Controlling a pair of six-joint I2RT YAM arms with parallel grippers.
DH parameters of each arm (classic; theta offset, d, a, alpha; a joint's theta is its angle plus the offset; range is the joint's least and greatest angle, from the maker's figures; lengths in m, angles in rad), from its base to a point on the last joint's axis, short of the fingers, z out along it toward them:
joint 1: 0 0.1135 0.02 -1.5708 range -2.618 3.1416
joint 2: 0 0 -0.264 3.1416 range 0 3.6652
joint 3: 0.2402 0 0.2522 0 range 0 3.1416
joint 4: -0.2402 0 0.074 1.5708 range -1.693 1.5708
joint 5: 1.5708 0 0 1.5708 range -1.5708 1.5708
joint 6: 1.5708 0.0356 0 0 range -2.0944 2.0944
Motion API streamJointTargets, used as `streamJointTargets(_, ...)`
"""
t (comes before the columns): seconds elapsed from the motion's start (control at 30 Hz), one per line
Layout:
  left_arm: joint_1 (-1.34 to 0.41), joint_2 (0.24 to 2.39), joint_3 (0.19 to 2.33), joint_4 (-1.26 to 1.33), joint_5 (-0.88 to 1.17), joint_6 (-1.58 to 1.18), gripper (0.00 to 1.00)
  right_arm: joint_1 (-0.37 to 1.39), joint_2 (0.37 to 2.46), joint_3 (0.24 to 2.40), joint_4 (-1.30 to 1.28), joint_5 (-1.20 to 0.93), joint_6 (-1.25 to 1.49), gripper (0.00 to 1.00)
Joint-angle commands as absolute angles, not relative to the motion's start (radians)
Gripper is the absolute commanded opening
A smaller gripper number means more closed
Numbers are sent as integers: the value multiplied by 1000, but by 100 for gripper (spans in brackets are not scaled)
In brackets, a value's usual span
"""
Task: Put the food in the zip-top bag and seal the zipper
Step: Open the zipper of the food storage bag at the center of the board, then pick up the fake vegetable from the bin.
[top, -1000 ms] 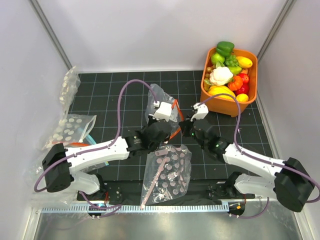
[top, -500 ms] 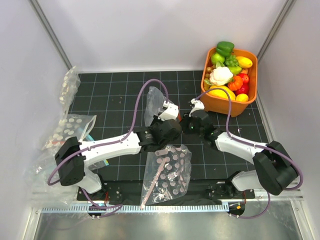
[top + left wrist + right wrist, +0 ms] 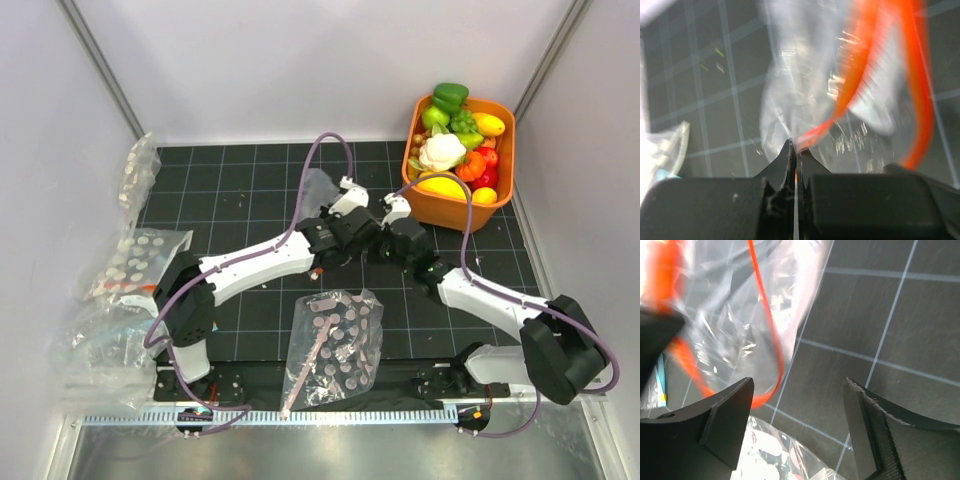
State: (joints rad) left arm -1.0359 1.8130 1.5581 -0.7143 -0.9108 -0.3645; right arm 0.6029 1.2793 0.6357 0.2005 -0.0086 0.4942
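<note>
The clear zip-top bag (image 3: pixel 314 188) hangs crumpled over the mat's middle. My left gripper (image 3: pixel 350 222) is shut on it: in the left wrist view the jaws (image 3: pixel 797 149) pinch the orange-red zipper (image 3: pixel 864 65), and the bag (image 3: pixel 800 85) droops beyond. My right gripper (image 3: pixel 378 243) stands open just right of it. The right wrist view shows its fingers (image 3: pixel 726 421) spread wide, with the zipper loop (image 3: pixel 769 325) near the left finger and nothing between them. The food lies in the orange basket (image 3: pixel 504 150): white cauliflower (image 3: pixel 441 151), green pepper (image 3: pixel 450 96), orange round piece (image 3: pixel 470 165).
A pink-dotted bag (image 3: pixel 336 345) lies flat near the front, between the arm bases, and shows under my right gripper (image 3: pixel 767 455). White-dotted bags (image 3: pixel 140 255) sit along the left wall, with more clear plastic (image 3: pixel 100 345) at the front left. The basket holds several other toy foods.
My right gripper has opened and let go of the bag's mouth. My left arm has moved slightly farther back, carrying the bag by its zipper.
</note>
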Motion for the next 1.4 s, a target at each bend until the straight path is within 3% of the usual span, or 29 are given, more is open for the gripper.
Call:
streamJointTargets(0.0, -950, 1763, 1477, -676, -694, -411, 0, 603, 1241, 641, 221, 64, 479, 79)
streamJointTargets(0.17, -913, 1729, 1425, -643, -542, -454, 0, 603, 1226, 646, 201, 80, 468, 85)
streamJointTargets(0.33, -871, 1724, 1413, -640, -508, -486, 0, 600, 1065, 632, 173, 190, 443, 92)
streamJointTargets(0.6, -868, 1678, 1401, -629, -466, -488, 0, 523, 1034, 856, -67, 463, 416, 100)
streamJointTargets(0.93, -882, 1638, 1368, -606, -495, -466, 0, 242, 1328, 1201, -236, 512, 548, 100)
streamJointTargets(1.13, -888, 1632, 1367, -606, -500, -466, 0, 144, 1514, 1311, -181, 577, 583, 100)
streamJointTargets(1.37, -896, 1625, 1365, -604, -499, -466, 0, 64, 1742, 1483, -115, 508, 562, 100)
